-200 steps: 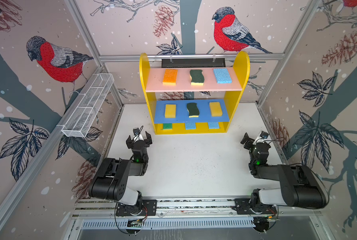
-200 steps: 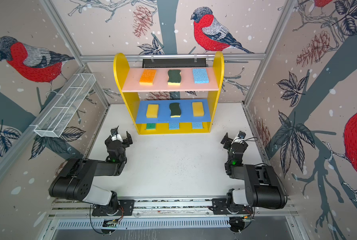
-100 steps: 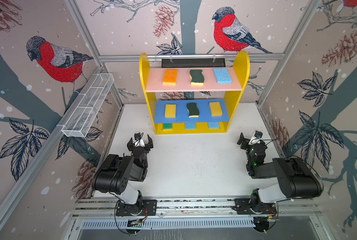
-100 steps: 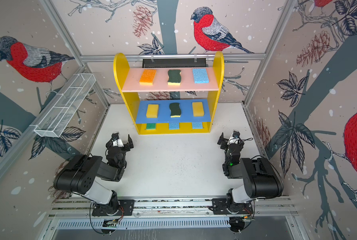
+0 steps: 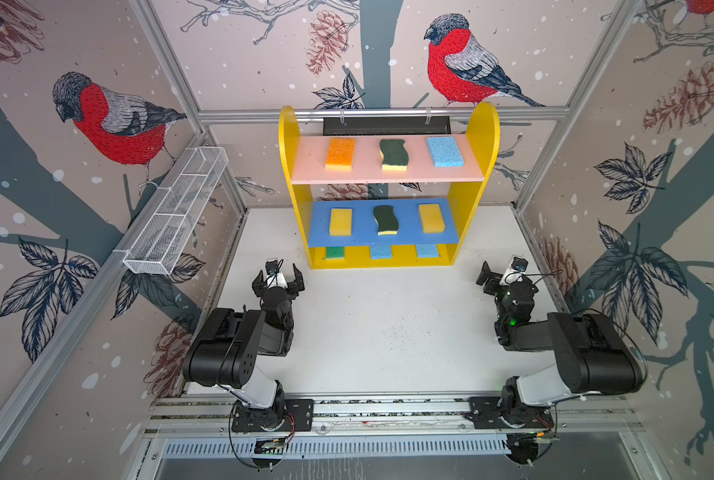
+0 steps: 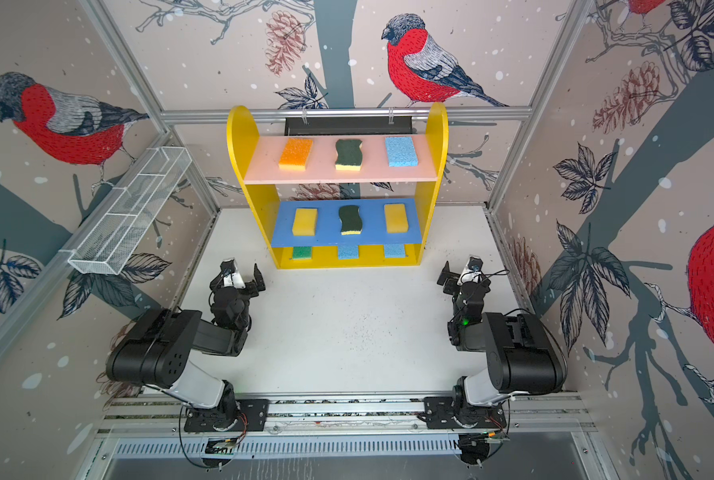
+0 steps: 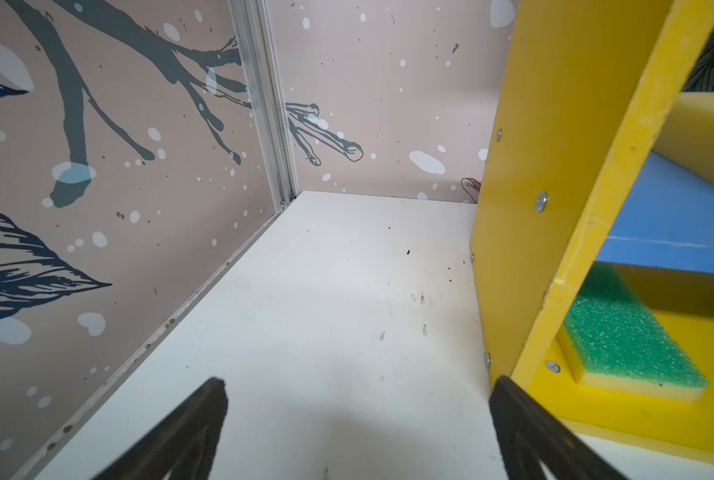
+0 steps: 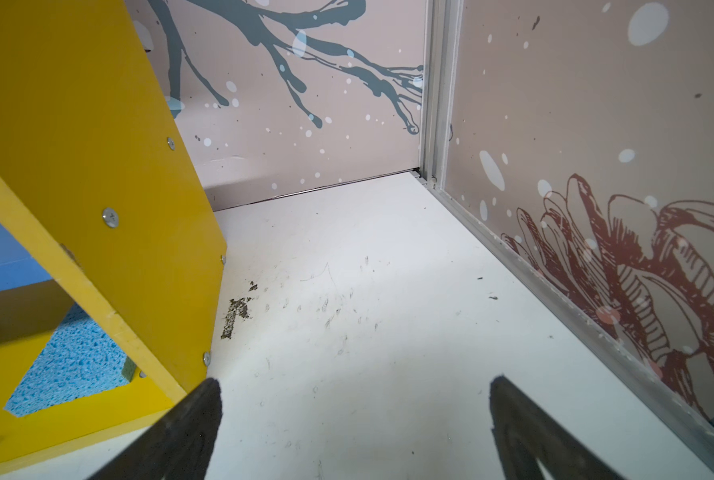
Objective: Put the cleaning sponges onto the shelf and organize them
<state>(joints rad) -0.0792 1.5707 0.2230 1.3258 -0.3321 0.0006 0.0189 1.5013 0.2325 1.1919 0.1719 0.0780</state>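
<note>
Evidently the task is sitting at its last step: all nine cleaning sponges (image 5: 340, 153) are lying in threes on the shelf (image 5: 285, 166), across its pink, blue and yellow boards. The left gripper (image 5: 278, 275) and right gripper (image 5: 501, 270) are hovering over the counter (image 5: 388, 324) in front, both spread wide and holding nothing. Next, I judge, nothing is needing a grasp, only parking the arms

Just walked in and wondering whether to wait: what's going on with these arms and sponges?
Nothing is being held. All nine cleaning sponges lie on the shelf, three per level in neat, spaced rows. The left gripper and right gripper are open and empty, sitting in front of the shelf near its two sides, over the white table. The job looks done.
</note>
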